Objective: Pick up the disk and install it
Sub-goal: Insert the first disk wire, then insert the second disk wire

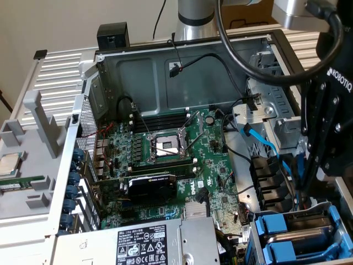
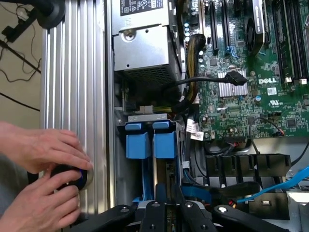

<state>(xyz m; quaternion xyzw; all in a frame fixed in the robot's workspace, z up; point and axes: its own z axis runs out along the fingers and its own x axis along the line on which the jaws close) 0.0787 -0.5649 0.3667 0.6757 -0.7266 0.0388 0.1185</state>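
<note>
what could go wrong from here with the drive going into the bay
1. The end effector is low over the blue carriers in the drive bay; a tilted disk might jam on the bay's metal edge.
2. Loose black cables and the blue cable lie close by and might snag.
3. A person's hands are on a black device on the ribbed table nearby, within possible reach of the arm.

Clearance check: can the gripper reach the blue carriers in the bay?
Likely yes: the gripper hangs right by the carriers with nothing between them, and the hands are on the device on the ribbed table, well aside.
</note>
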